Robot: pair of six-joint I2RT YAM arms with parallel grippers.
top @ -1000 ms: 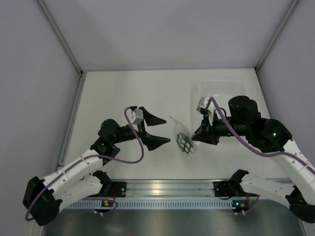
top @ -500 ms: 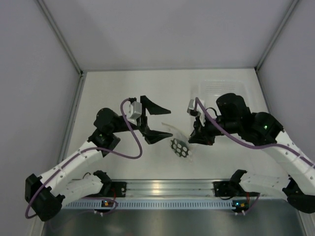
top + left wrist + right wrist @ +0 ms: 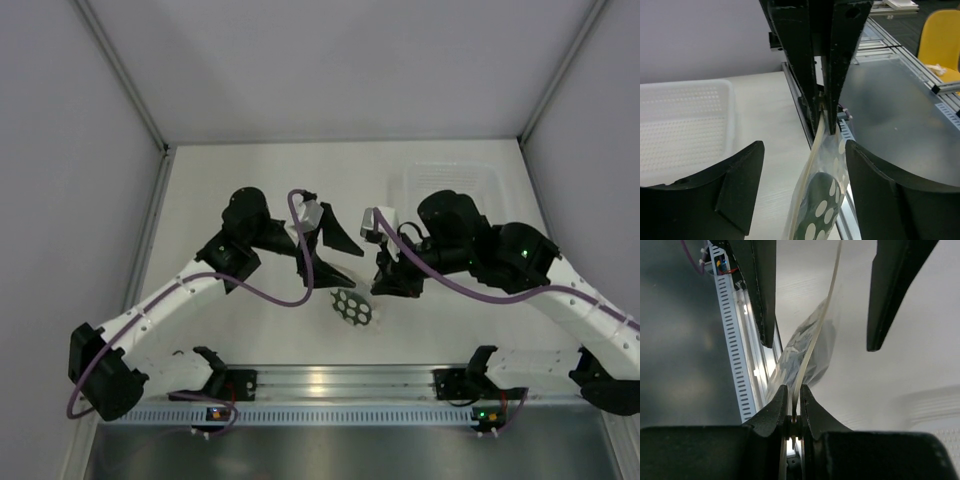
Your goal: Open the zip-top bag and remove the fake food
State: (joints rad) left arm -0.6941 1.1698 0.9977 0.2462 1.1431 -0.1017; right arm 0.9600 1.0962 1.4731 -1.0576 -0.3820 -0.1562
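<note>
The zip-top bag (image 3: 352,306) is a small clear pouch with white spots, hanging above the table between the two arms. The dark green fake food (image 3: 816,202) sits inside its lower part. My right gripper (image 3: 383,283) is shut on the bag's top edge strip; in the right wrist view (image 3: 794,407) the strip runs up from between its closed fingers. My left gripper (image 3: 355,266) is open, one finger on each side of the bag (image 3: 826,165), and neither finger touches it. Its fingers (image 3: 762,290) show on both sides of the bag (image 3: 807,347).
A clear rigid perforated tray (image 3: 455,180) stands at the back right, behind the right arm, and shows in the left wrist view (image 3: 680,125). The metal rail (image 3: 330,385) runs along the near table edge below the bag.
The right gripper has carried the bag to the left and slightly nearer. The left arm has swung right and forward, so its open jaws now straddle the bag.
</note>
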